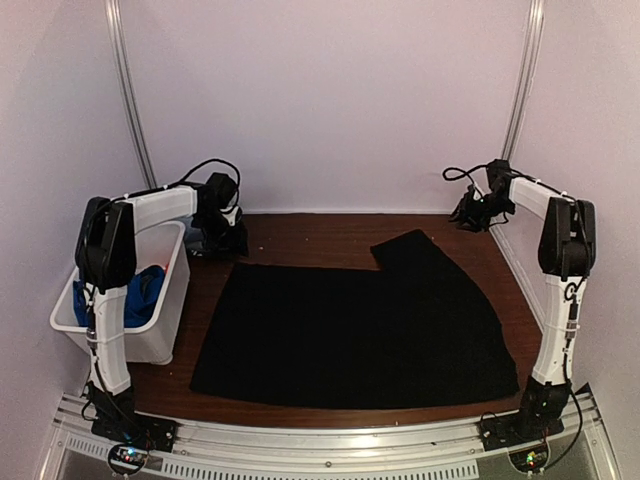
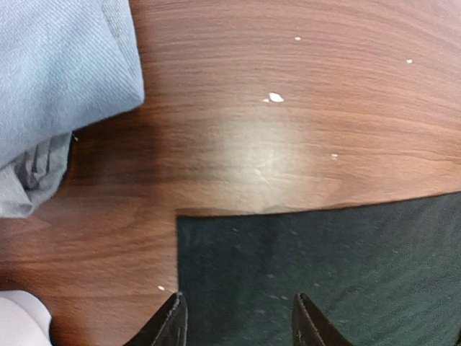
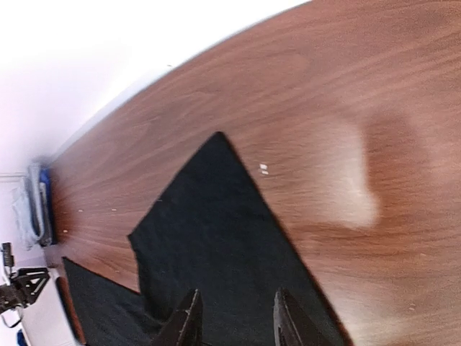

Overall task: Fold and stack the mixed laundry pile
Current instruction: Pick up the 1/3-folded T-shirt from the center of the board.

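1. Black cloth (image 1: pixel 350 330) lies flat on table (image 1: pixel 300 232).
2. Left gripper (image 2: pixel 238 317) hovers near its far-left corner, fingers parted, empty.
3. Right gripper (image 3: pixel 234 317) hovers near its far-right flap, parted, empty.
4. Blue fabric (image 1: pixel 148 288) sits in bin (image 1: pixel 178 285) left of it.

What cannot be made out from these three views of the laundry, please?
Top view: the left arm covers much of the white bin; only some blue fabric shows inside.
Left wrist view: the pale grey-blue garment is cut by the left and top edges; type unclear.
Right wrist view: the black cloth runs off the bottom edge.
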`<state>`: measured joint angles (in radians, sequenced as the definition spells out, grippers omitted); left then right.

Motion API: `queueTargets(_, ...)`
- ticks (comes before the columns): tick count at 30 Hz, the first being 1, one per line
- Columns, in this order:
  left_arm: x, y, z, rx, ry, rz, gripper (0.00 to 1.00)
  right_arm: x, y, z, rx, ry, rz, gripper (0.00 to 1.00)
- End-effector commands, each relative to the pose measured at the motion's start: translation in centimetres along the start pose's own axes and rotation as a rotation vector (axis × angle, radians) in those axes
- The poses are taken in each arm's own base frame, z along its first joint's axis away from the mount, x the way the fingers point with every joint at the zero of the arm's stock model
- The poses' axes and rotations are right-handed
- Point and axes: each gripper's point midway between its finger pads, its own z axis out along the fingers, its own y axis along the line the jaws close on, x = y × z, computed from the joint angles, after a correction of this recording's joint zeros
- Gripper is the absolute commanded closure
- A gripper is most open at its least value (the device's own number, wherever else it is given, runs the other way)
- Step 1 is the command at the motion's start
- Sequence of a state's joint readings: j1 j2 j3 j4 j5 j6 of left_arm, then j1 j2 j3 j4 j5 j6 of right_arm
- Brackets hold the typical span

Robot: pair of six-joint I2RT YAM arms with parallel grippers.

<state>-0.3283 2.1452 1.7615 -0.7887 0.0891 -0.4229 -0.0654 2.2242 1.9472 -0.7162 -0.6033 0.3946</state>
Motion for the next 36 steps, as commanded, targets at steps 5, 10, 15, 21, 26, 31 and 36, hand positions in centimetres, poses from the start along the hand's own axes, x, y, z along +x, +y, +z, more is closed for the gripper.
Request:
queueTargets(5, -1.5, 2.2, 1.2, -0.109, 0.012, 0.079, 0.5, 4.2, -5.3, 0.7, 0.252, 0.155, -0.105, 0.64)
queueTargets(10, -1.7, 2.4, 1.6, -0.105, 0.014, 0.072, 0.5, 5.5, -6.1, 1.7, 0.254, 0.21, -0.131, 0.64)
queueTargets(15, -1.5, 2.9, 2.1, -0.109, 0.026, 0.06, 0.5, 6.8, -6.6, 3.2, 0.262, 0.251, -0.154, 0.64)
queueTargets(21, -1.3, 3.0, 2.5, -0.113, 0.029, 0.072, 0.49, 7.9, -7.6, 5.1, 0.324, 0.291, -0.173, 0.64)
queueTargets(26, -1.3, 3.3, 2.5, -0.128, 0.027, 0.088, 0.49, 9.4, -8.6, 5.7, 0.403, 0.34, -0.204, 0.7)
queueTargets(31, -1.3, 3.4, 2.7, -0.132, 0.027, 0.122, 0.49, 9.6, -8.7, 5.9, 0.445, 0.343, -0.23, 0.95)
queueTargets(36, -1.2, 2.7, 3.0, -0.076, 0.043, 0.167, 0.49, 7.3, -7.3, 5.3, 0.432, 0.264, -0.239, 1.0)
